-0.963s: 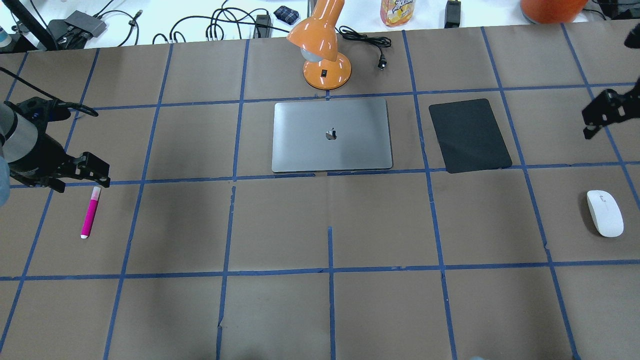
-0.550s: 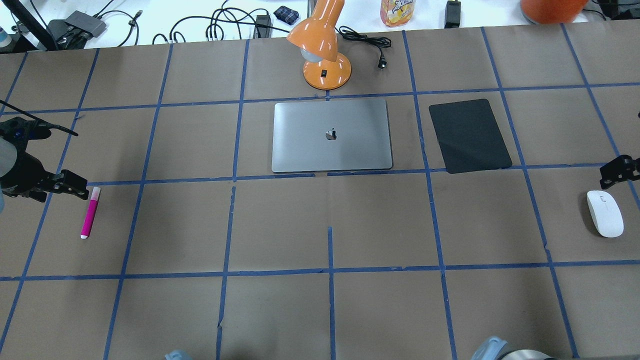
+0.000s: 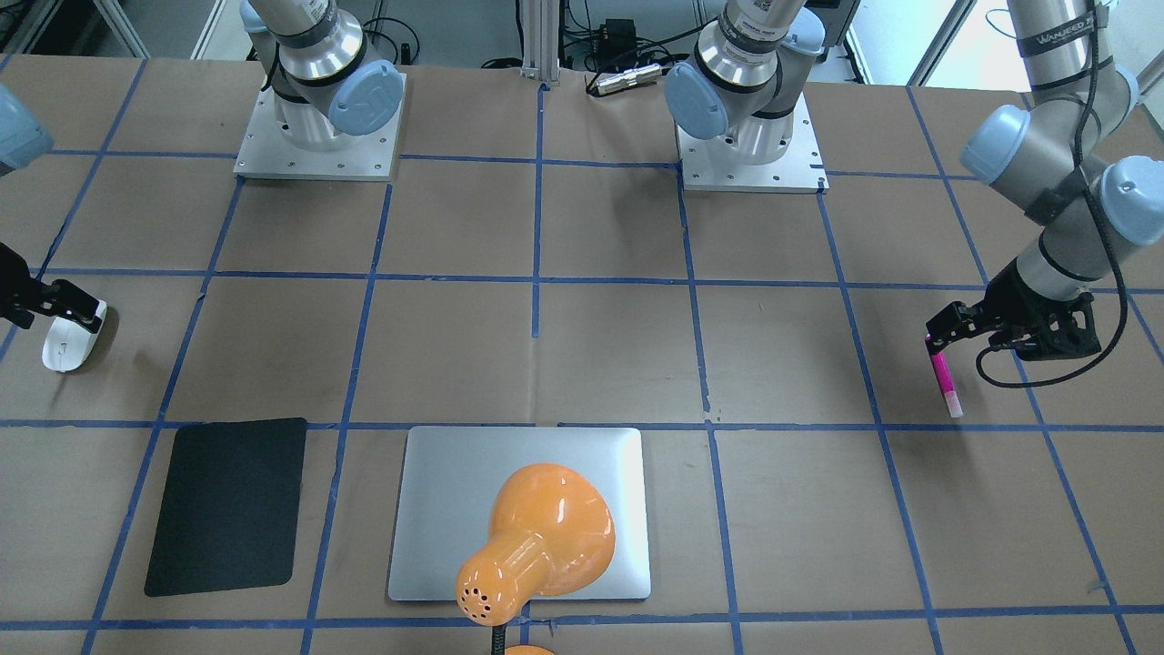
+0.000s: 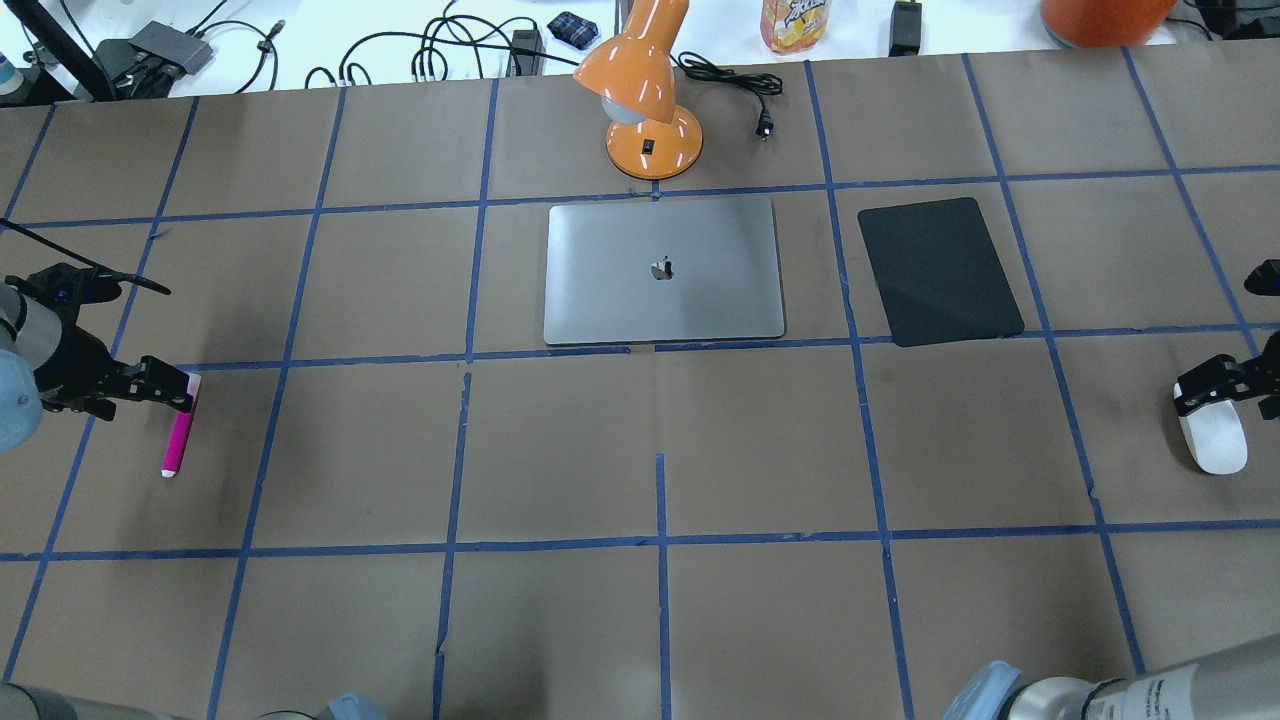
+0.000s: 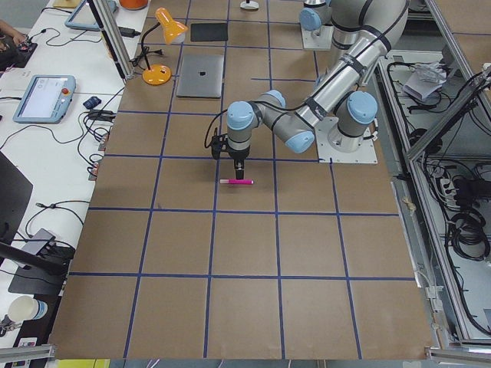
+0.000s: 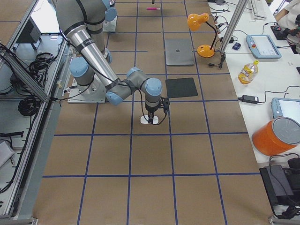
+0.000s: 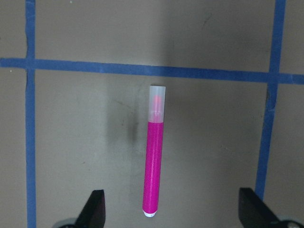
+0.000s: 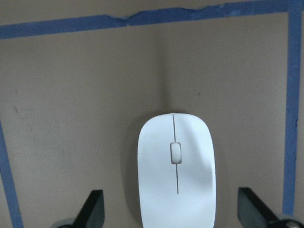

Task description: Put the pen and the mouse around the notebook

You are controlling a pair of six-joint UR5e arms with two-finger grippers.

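The magenta pen [image 4: 180, 428] lies on the table's left side, pale cap pointing away from the robot. My left gripper [image 4: 168, 387] hangs open just above it; in the left wrist view the pen [image 7: 154, 164] lies between the two spread fingertips [image 7: 96, 209], untouched. Far right, the white mouse [image 4: 1213, 438] rests on the paper. My right gripper [image 4: 1215, 385] is open over its far end, and the mouse [image 8: 176, 171] sits centred between the fingers, apart from both. The silver notebook [image 4: 663, 270] lies closed at the middle back.
A black mat [image 4: 940, 270] lies right of the notebook. An orange desk lamp [image 4: 645, 100] stands just behind the notebook, and in the front-facing view its shade [image 3: 536, 537] hides part of the lid. Cables and a bottle sit beyond the far edge.
The right gripper has swept from the far right edge toward the robot and now hangs over the mouse. The left gripper shifted toward the robot to above the pen. Pen and mouse have not moved.
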